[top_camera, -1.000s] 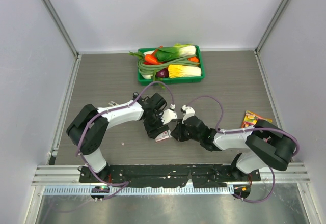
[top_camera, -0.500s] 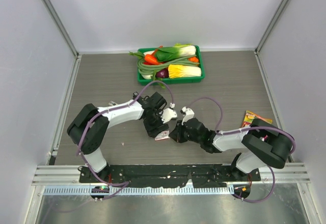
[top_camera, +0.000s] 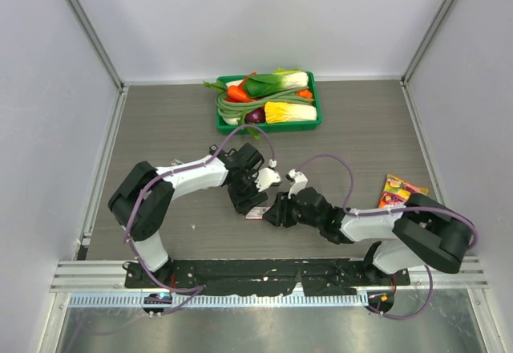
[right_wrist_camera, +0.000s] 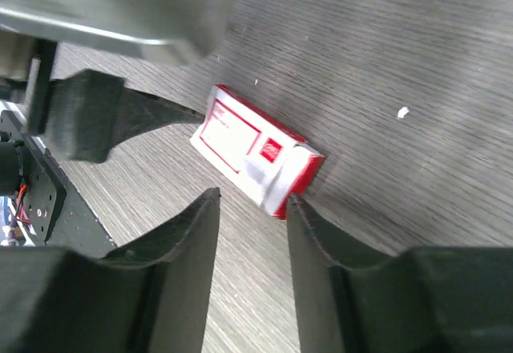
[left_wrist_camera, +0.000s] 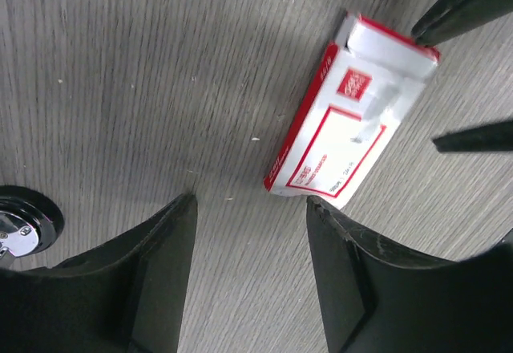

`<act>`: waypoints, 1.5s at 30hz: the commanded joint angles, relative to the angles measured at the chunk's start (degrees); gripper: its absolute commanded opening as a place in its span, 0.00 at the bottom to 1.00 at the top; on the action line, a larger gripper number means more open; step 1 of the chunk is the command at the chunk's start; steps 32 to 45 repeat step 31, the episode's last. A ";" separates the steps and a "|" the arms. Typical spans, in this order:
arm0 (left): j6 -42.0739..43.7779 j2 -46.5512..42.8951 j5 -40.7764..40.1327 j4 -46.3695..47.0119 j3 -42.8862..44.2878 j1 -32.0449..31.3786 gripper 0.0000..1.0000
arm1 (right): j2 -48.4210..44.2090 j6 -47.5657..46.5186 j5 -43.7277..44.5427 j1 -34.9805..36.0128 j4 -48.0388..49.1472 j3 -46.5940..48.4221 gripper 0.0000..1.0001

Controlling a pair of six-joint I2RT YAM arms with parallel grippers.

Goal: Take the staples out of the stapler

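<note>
Left wrist | staple box flat, long axis diagonal | left pincer spread

Bright even light, soft shadows, rt wrist blurry

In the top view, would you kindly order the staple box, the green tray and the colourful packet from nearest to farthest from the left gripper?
From the left gripper:
1. staple box, right at its fingertips.
2. green tray, straight ahead at the far side.
3. colourful packet, far off to the right.
</note>
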 commanded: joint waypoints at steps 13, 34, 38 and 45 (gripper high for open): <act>-1.85 -10.08 3.88 -13.05 11.71 4.50 0.93 | -29.94 -7.55 10.80 -7.11 -31.09 2.48 0.63; -7.65 -23.80 13.71 -19.04 11.99 38.25 1.00 | -20.01 -14.49 28.12 -8.69 -50.00 25.24 0.78; -7.65 -23.80 13.71 -19.04 11.99 38.25 1.00 | -20.01 -14.49 28.12 -8.69 -50.00 25.24 0.78; -7.65 -23.80 13.71 -19.04 11.99 38.25 1.00 | -20.01 -14.49 28.12 -8.69 -50.00 25.24 0.78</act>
